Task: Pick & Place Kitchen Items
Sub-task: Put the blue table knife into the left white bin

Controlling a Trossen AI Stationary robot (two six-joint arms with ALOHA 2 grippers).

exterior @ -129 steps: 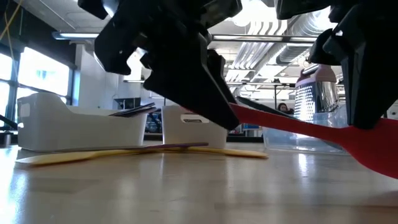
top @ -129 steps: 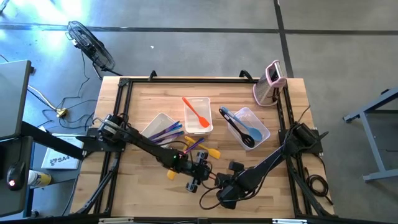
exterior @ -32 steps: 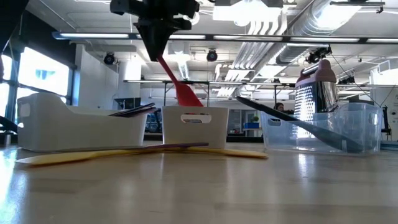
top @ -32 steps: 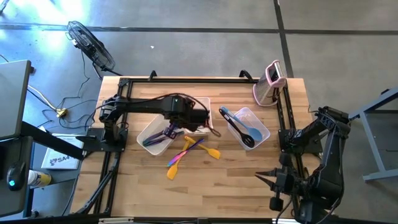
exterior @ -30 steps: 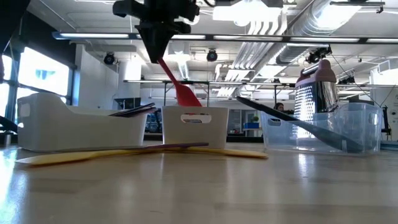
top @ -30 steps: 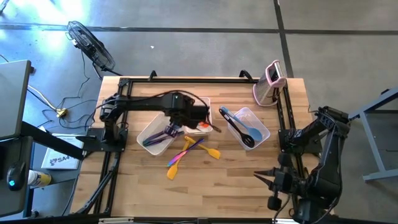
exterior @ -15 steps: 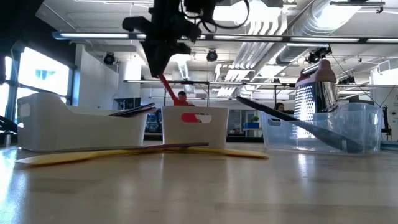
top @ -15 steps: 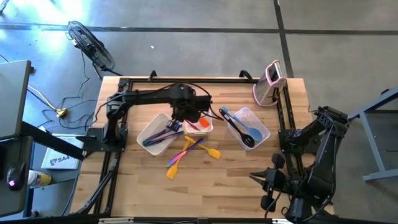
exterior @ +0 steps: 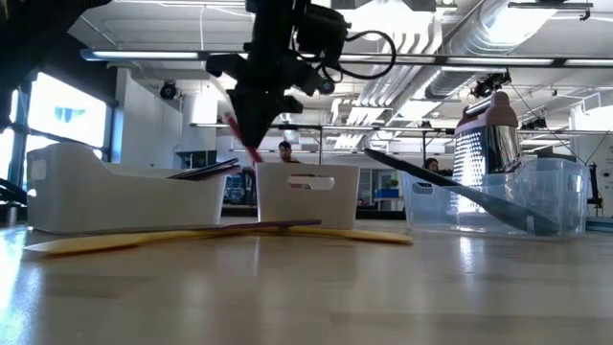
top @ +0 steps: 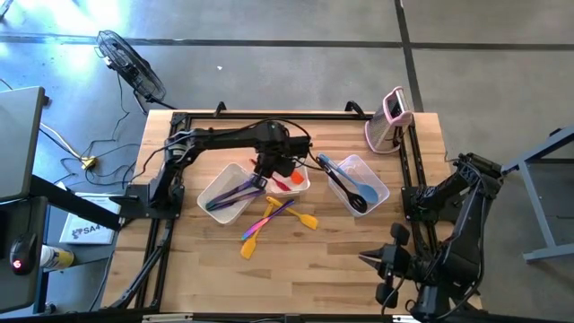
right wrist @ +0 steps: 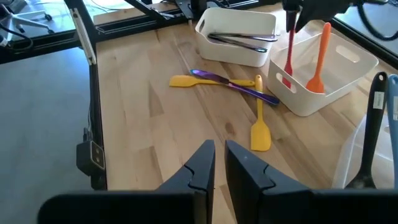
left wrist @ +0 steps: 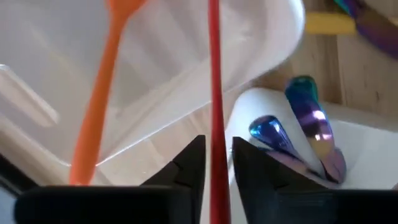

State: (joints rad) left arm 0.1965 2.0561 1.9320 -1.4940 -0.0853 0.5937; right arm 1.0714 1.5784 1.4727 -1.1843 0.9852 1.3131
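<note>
L gripper (top: 276,167) is gripping red spatula (right wrist: 288,56), lowering it into middle tub (top: 298,187), frame centre, w/ orange one (right wrist: 318,57). R gripper (right wrist: 216,163) is idling lower right, nearly closed, empty. Left on table (top: 359,238): yellow spatulas (top: 307,220), purple utensil (top: 287,206).

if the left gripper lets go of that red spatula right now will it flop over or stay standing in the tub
It will likely tip: the red spatula hangs nearly upright from the left gripper, held only by its thin handle. It looks stiff, since the handle shows straight. Its head is already inside the white tub beside the orange spatula, so it should lean on a wall or settle inside rather than fall out.
</note>
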